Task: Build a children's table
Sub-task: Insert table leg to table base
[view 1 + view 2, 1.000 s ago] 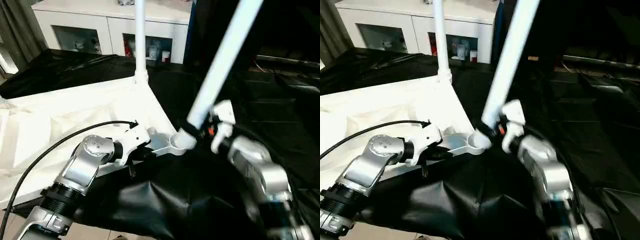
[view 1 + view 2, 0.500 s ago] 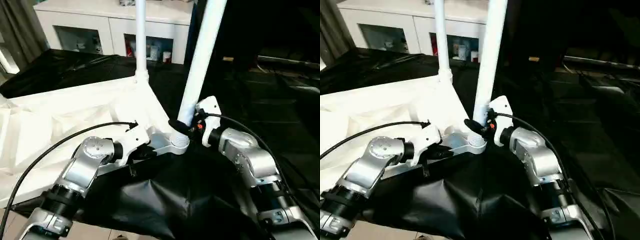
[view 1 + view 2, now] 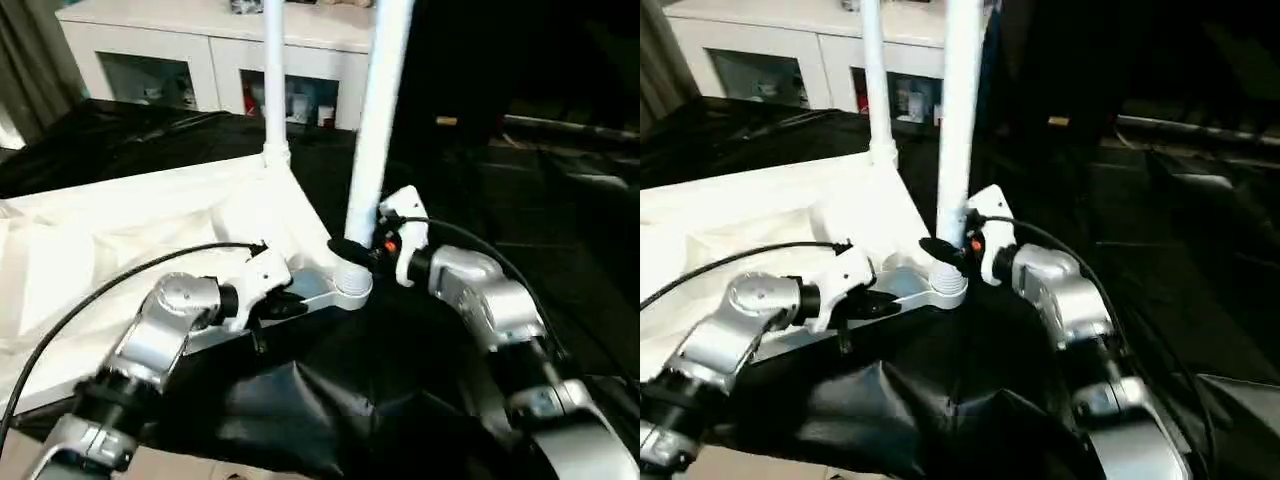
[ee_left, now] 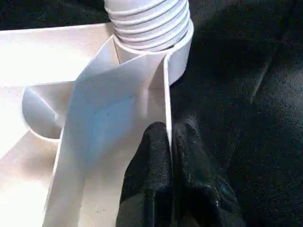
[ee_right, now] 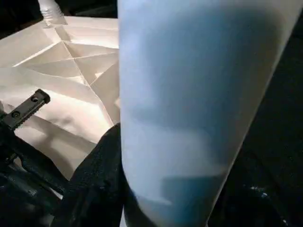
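The right gripper (image 3: 362, 250) grasped the second leg (image 3: 375, 120), upright at the corner socket (image 3: 348, 288). The left gripper (image 4: 169, 156), jaws clenched on the top's rim (image 4: 166, 90), steadied it. Next probably came screwing the leg home.

Left gripper (image 4: 169, 142) jaws pinched tight, right gripper (image 3: 362, 247) jaws half-spread.

No text or labels can be read.

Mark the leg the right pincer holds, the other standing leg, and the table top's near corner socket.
held leg (image 3: 372, 130), left eye view, mid-shaft above the pincer
far leg (image 3: 272, 80), left eye view, mid-shaft
corner socket (image 3: 351, 287), left eye view, its ribbed collar
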Controlling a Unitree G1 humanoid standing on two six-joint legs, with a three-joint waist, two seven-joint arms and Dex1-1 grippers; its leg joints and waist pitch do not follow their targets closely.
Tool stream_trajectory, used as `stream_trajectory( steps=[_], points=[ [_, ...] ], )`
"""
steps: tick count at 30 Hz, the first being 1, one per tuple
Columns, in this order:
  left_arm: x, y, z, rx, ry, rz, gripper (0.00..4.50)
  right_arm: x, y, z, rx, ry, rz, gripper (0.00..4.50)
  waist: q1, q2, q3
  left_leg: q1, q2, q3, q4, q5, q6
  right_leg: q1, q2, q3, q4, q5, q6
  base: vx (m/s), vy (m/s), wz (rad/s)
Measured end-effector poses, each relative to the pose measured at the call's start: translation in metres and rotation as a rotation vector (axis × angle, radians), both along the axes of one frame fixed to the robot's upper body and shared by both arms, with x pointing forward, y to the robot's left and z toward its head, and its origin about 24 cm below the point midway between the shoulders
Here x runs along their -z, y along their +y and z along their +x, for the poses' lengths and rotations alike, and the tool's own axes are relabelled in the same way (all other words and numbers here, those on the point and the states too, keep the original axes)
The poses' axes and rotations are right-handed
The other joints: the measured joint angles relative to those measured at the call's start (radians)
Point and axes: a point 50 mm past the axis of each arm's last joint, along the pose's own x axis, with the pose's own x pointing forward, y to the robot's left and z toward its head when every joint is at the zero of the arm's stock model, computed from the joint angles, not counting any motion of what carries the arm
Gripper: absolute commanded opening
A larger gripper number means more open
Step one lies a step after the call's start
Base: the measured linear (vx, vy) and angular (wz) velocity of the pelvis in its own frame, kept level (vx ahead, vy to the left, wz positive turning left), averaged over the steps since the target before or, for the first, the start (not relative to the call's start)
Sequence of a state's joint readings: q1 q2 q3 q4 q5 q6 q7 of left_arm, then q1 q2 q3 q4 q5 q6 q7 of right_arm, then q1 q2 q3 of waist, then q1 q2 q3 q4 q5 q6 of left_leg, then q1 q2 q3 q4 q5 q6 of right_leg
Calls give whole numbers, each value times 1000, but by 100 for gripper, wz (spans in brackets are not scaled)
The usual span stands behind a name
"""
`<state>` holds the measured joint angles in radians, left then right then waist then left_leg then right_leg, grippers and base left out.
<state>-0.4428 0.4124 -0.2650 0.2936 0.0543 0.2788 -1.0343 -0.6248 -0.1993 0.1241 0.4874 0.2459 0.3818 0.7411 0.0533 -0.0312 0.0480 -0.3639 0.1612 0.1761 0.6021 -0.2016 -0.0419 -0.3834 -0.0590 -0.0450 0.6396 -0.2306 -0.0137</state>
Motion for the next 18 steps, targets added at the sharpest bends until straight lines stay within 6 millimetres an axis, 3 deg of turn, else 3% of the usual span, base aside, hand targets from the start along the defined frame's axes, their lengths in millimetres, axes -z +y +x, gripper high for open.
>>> stream_trajectory(
  steps=[5, 18],
  points=[
    [0, 1, 2, 13, 13, 9, 0, 2, -4, 3, -5, 37, 32, 189, 2, -5, -1, 0, 0, 0, 0, 0, 0, 0, 0, 0, 0, 0, 0, 0, 0, 0],
    [-1, -4, 5, 36, 25, 2, 0, 17, -26, -2, 94, 123, 248, 189, 12, -5, 0, 0, 0, 0, 0, 0, 0, 0, 0, -1, -1, 1, -1, 0, 0, 0]
  ],
)
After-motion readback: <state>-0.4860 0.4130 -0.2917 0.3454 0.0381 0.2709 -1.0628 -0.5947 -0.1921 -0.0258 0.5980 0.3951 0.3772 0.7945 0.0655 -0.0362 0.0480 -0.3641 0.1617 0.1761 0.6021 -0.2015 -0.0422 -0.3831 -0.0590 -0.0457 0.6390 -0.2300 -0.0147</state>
